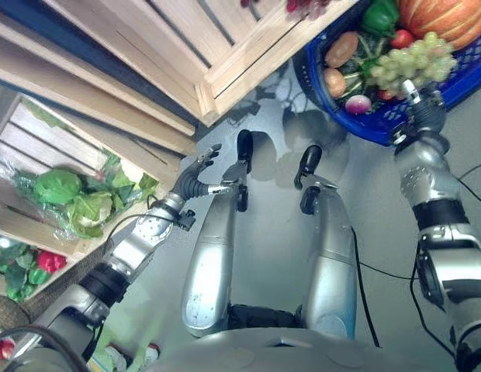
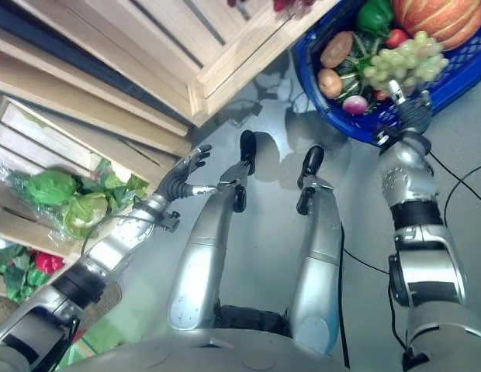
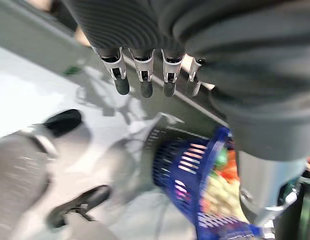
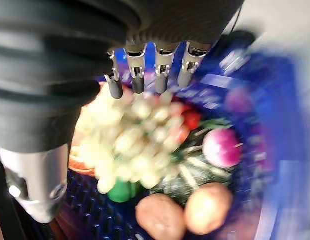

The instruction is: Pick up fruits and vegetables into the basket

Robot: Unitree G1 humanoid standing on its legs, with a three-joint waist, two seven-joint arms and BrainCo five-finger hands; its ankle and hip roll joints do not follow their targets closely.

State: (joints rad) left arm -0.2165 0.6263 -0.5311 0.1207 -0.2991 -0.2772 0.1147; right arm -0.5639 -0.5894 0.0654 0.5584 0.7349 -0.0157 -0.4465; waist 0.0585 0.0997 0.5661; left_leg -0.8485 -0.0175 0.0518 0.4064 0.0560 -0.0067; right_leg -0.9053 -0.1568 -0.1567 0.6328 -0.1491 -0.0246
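The right robot hand (image 4: pixel 150 75) is closest to its wrist camera — its fingers (image 4: pixel 162 80) hang straight and loose just above the produce, gripping nothing. Right under them lies a bunch of green grapes (image 4: pixel 130 150), and around the grapes sit a purple-and-white radish (image 4: pixel 222 147), two brown potatoes (image 4: pixel 185 212), a red tomato (image 4: pixel 192 120) and a green pepper (image 4: pixel 120 191).

In the head views the largest thing is the light wooden crate (image 1: pixel 209 46), filling the field from 10 to 12 o'clock. A lower wooden shelf (image 1: pixel 46 139) runs along 9 o'clock and carries bagged green lettuce (image 1: pixel 70 198), with red and green peppers (image 1: pixel 31 267) at 8 o'clock.

The blue basket (image 1: pixel 357 124) stands on the grey floor (image 1: pixel 271 232) at 1 o'clock, its near rim beside the crate's corner. It already holds an orange pumpkin (image 1: pixel 446 19) at the far edge, the grapes in the middle, the potatoes toward the crate side, and the radish by the near rim. The right robot hand reaches over the basket's near wall at 2 o'clock.

The left robot hand (image 1: pixel 195 177) hovers at 9 o'clock of centre, between the shelf and the floor, well apart from the basket — its fingers (image 3: pixel 145 75) are extended and relaxed, holding nothing.
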